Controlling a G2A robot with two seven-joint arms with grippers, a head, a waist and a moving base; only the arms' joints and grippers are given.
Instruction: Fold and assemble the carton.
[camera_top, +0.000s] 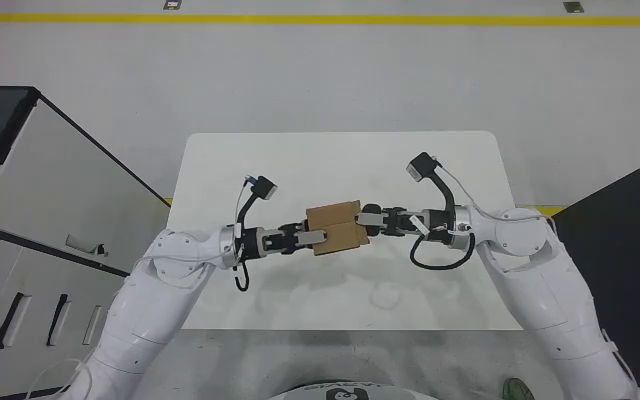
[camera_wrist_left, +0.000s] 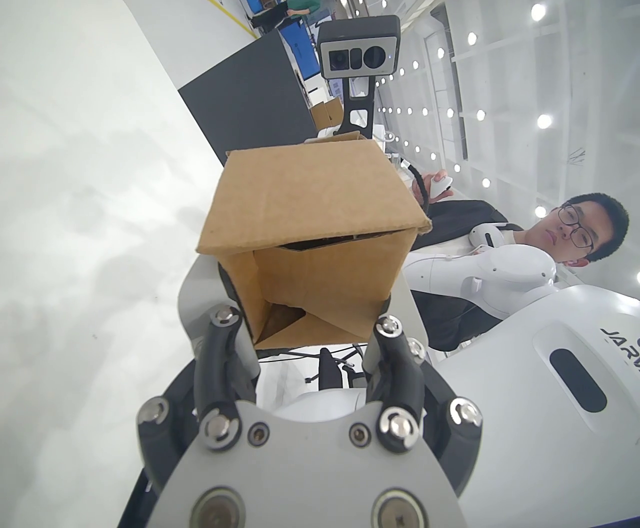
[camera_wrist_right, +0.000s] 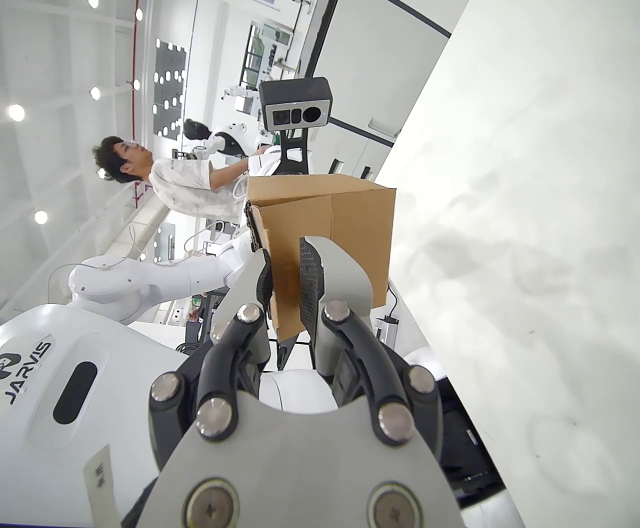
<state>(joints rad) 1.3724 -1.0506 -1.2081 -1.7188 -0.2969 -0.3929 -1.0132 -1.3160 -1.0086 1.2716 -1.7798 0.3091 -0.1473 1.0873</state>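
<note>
Left pincer (camera_wrist_left: 305, 300) is spread wide, its fingers (camera_wrist_left: 227, 290) flanking the open end of the carton (camera_wrist_left: 310, 200) and bearing on the outer side walls, so it grips the box across its width. Right pincer (camera_wrist_right: 287, 272) is almost closed, its fingertips against the cardboard flaps at the opposite end. The carton is brown corrugated board, squared up into a box shape. It hangs between the two arms over the middle of the white counter (camera_top: 440, 170), with the arms meeting it from either side in one line. Seen from the left wrist, the near end gapes. One panel juts out past that opening with a thin slit beneath it. Deep inside, the far flaps are folded inward, leaving a small dark triangular gap. The box does not touch the counter.
</note>
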